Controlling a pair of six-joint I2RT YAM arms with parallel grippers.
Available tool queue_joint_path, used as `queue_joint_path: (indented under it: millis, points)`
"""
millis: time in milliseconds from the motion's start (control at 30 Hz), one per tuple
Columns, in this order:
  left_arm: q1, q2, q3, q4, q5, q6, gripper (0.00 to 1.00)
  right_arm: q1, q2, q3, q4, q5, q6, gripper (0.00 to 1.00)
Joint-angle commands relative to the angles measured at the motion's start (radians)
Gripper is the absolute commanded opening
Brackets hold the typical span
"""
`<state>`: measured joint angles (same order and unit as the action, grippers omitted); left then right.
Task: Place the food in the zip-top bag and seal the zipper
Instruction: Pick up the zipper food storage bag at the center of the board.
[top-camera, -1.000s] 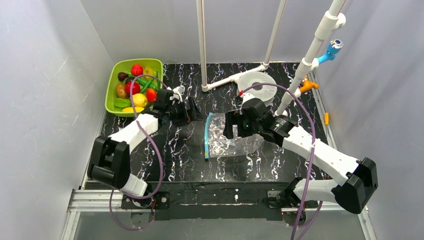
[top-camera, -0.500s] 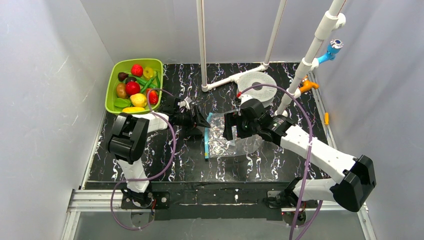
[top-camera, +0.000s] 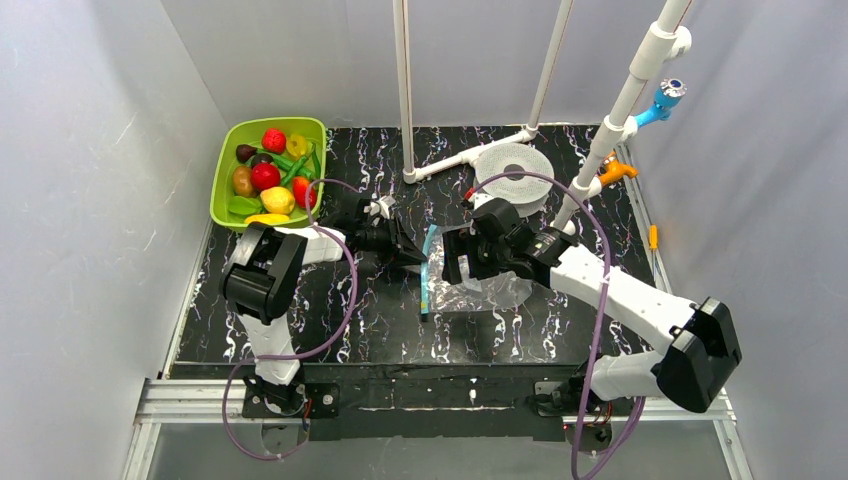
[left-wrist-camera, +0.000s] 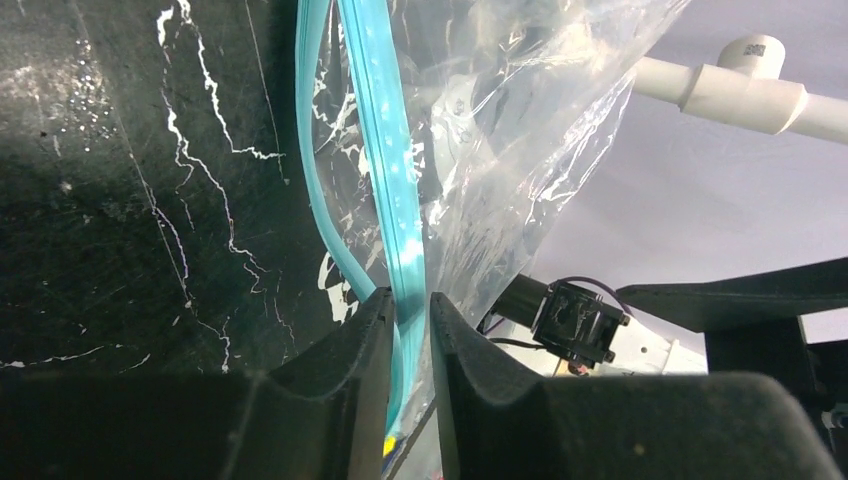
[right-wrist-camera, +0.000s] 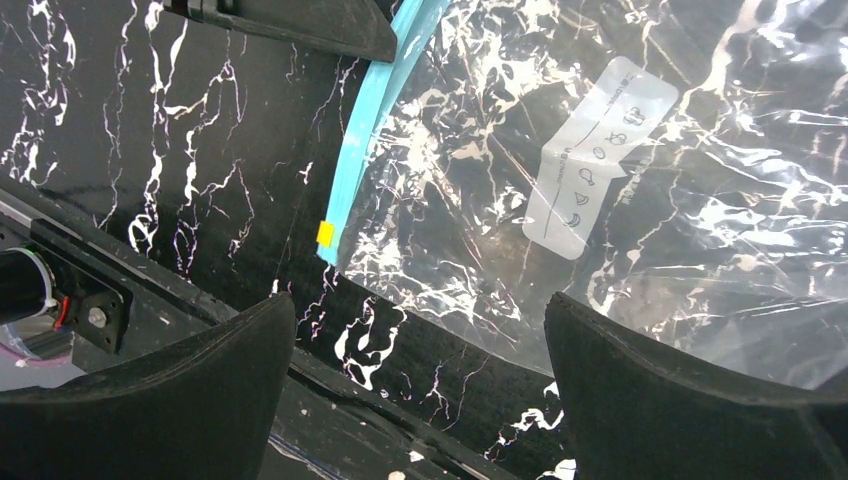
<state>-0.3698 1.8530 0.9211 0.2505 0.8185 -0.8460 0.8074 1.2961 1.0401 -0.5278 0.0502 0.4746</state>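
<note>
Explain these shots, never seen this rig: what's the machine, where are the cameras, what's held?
Two robot arms are bolted at the near edge of a black marbled table. The wide picture looks down from above and behind them; the other two come from a camera on each wrist. On the table lie a clear zip-top bag and a lime-green tray of food. The left gripper is pinched shut on the bag's blue zipper. The right gripper hangs open over the bag, holding nothing.
</note>
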Motion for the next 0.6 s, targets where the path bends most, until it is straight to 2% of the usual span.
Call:
queue_joint_path:
  millis: [0, 167, 200, 267, 400, 567]
  points:
    - [-0.001, -0.024, 0.024, 0.007, 0.038, 0.005, 0.18, 0.005, 0.026, 0.043, 0.011, -0.038, 0.009, 1.0]
    - [-0.001, -0.007, 0.019, 0.044, 0.058, -0.022, 0.18, 0.004, 0.026, 0.035, 0.011, -0.043, 0.01, 1.0]
    - [-0.001, -0.003, 0.016, 0.059, 0.063, -0.03, 0.14, 0.004, 0.024, 0.032, 0.012, -0.043, 0.009, 1.0]
    - [-0.001, 0.001, 0.013, 0.073, 0.065, -0.04, 0.01, 0.005, 0.019, 0.025, 0.015, -0.043, 0.01, 1.0]
    - [-0.002, -0.032, 0.024, 0.041, 0.036, -0.02, 0.0, 0.006, 0.005, 0.018, 0.005, -0.011, 0.008, 1.0]
    - [-0.003, -0.172, 0.056, -0.091, -0.072, 0.045, 0.0, 0.05, -0.025, 0.032, -0.034, 0.101, -0.003, 1.0]
